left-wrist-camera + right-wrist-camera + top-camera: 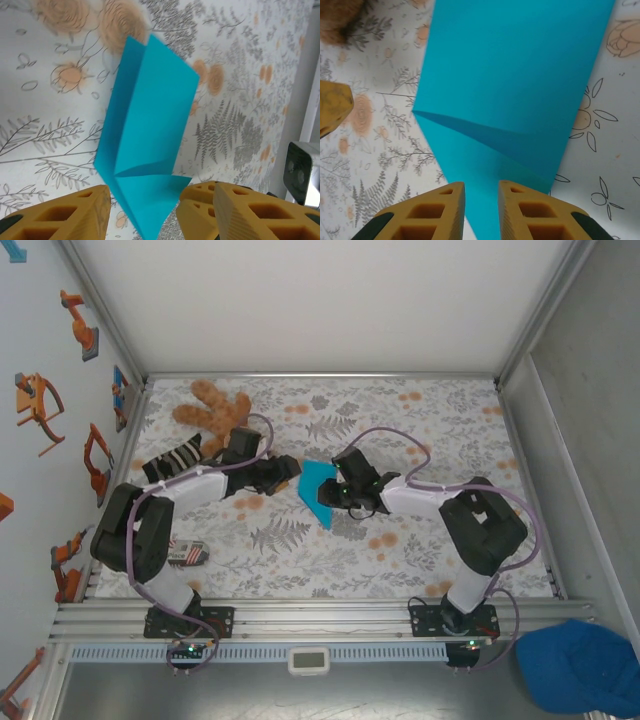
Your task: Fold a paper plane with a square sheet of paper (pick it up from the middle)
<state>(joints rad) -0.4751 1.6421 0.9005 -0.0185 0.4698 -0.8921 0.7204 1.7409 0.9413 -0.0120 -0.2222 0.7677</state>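
Square sheet of paper (318,490), creased into layers, sits mid desk (300,410) in your top view. The left hand (287,472) is at its 9 o'clock and the right hand (344,492) at 3. Left wrist: your hand (145,192) gapes wide, with the sheet's tip (150,135) between the fingers (85,215). Right wrist: your hand (481,186) is narrow but not closed, and the sheet (515,75) runs through the gap.

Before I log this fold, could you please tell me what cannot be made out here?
Top view: right edge of the paper, hidden under the right claw.
Right wrist view: its far end, cut off by the top edge.
Left wrist view: its near tip, cut off by the bottom edge.
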